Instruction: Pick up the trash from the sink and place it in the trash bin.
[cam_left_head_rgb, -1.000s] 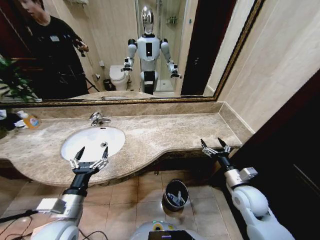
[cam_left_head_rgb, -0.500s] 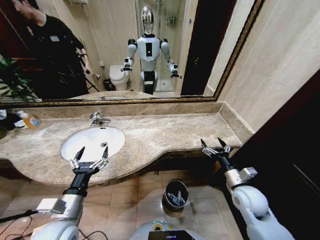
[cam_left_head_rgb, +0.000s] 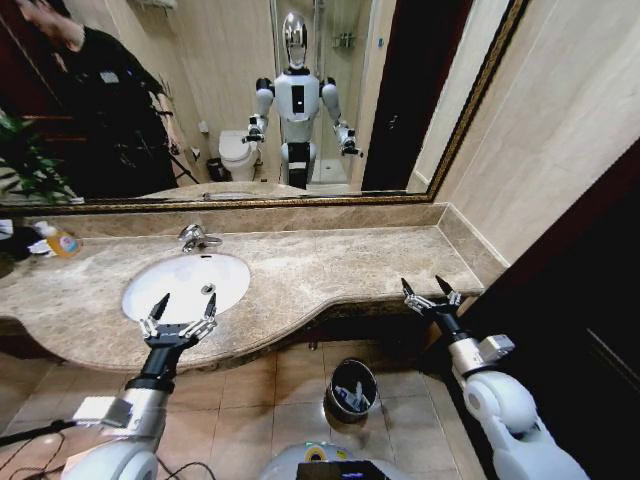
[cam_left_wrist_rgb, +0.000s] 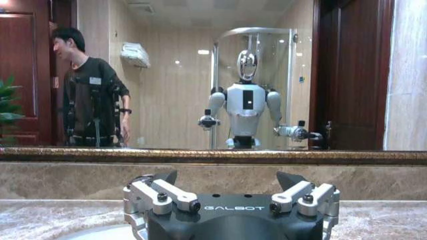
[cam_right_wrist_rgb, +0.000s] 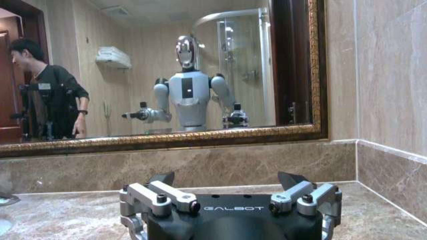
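Nothing is being moved between the earlier pictures and now: both arms and the task's things are being kept exactly where they were. Left of the sink, an orange-labelled bottle is being left on the countertop. No trash is being shown in the sink. At the sink's near rim the left gripper is being held with fingers spread, gripping nothing. Well right of the sink, the right gripper is likewise being held spread and empty. Below the sink, pale trash is lying in the trash bin, so the task is judged nearly done.

left gripper spread, right gripper spread
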